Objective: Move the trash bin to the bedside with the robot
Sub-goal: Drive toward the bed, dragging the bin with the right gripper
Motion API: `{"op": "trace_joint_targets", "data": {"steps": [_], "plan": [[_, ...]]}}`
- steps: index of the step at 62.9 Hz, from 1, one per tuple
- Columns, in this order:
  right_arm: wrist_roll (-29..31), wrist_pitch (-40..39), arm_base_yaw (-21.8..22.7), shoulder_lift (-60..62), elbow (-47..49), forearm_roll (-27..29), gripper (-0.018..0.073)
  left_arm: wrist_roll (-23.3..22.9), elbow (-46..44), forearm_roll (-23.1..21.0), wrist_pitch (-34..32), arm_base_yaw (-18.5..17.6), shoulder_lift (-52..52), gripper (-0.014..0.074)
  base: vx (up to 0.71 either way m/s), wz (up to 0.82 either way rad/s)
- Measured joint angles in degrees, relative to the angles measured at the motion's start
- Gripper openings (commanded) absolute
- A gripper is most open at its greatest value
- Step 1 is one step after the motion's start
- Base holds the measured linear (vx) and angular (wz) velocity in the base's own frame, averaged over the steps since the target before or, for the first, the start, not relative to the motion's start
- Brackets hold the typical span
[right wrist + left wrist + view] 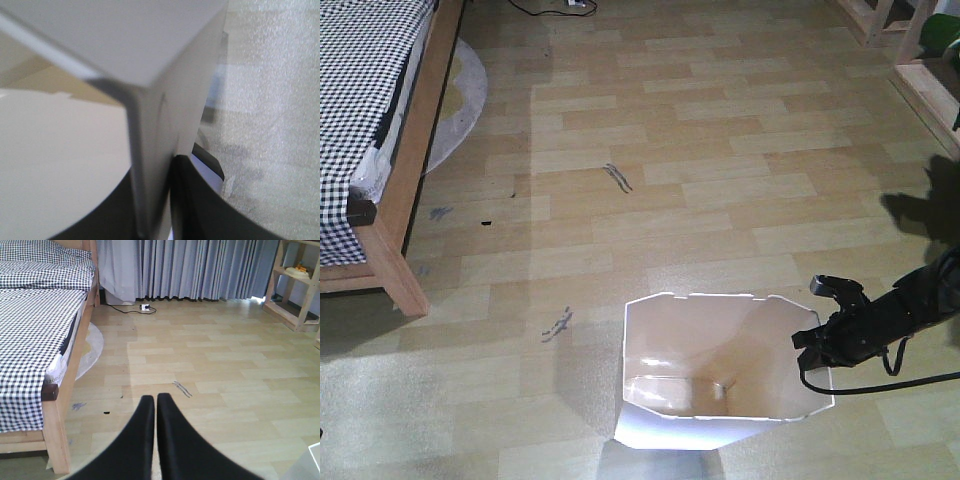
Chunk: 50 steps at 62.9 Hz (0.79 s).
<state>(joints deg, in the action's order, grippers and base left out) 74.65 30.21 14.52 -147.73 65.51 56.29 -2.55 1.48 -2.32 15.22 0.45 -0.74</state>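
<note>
Wooden floor (740,180) runs to the bed (415,170). The right gripper (817,336) pinches the bin (670,345) wall in its jaws, so drag slowly and upright. The left gripper (155,405) has its jaws pressed together.

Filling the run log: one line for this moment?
right hand: shut on trash bin rim | left hand: shut, empty | trash bin: upright, apart from bedside
</note>
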Motion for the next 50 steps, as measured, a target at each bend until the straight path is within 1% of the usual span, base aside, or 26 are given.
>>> {"op": "trace_joint_targets", "data": {"steps": [28,50], "plan": [[0.0,-0.1,0.0,0.0,0.0,0.0,-0.0005,0.0,0.0,0.0,0.0,0.0,0.0,-0.0006,0.25,0.04],[0.0,-0.1,0.0,0.0,0.0,0.0,-0.0005,0.0,0.0,0.0,0.0,0.0,0.0,-0.0006,0.21,0.11]]}}
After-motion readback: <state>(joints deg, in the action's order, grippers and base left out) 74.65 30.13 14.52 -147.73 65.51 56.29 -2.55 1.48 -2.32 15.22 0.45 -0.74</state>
